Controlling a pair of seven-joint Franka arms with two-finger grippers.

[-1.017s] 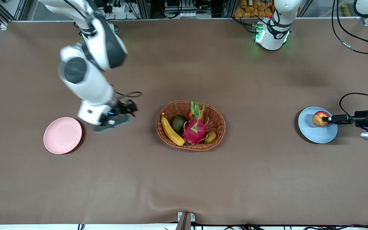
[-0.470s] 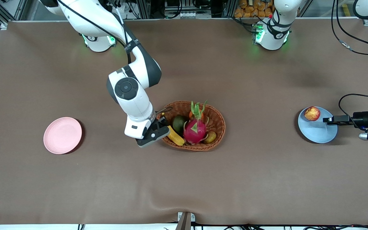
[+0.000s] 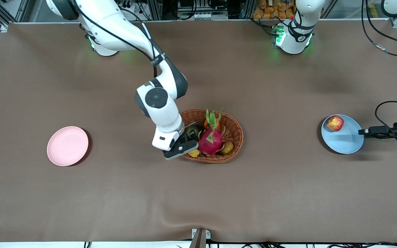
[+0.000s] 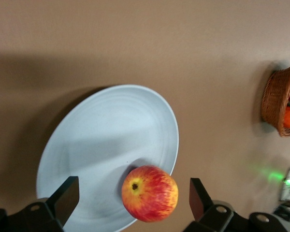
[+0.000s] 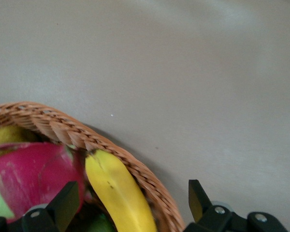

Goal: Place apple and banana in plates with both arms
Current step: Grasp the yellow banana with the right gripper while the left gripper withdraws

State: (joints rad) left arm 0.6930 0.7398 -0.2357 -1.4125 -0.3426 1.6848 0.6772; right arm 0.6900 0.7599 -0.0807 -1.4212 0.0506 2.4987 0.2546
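Brown cloth covers the table (image 3: pixel 198 193); metal framing and cables run along the arms' end. Apple (image 3: pixel 335 123) sits on the blue plate (image 3: pixel 343 144) near its rim, no longer held: left gripper (image 3: pixel 361 132) has let go, jaws spread, backed off the plate. Right gripper (image 3: pixel 188 141), open, has moved from beside the pink plate (image 3: pixel 67 145) to over the basket (image 3: pixel 233 129), straddling the banana (image 5: pixel 118 191).

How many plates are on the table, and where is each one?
2. The pink plate lies empty toward the right arm's end of the table. The blue plate lies toward the left arm's end, with the apple on it. None seems hidden.
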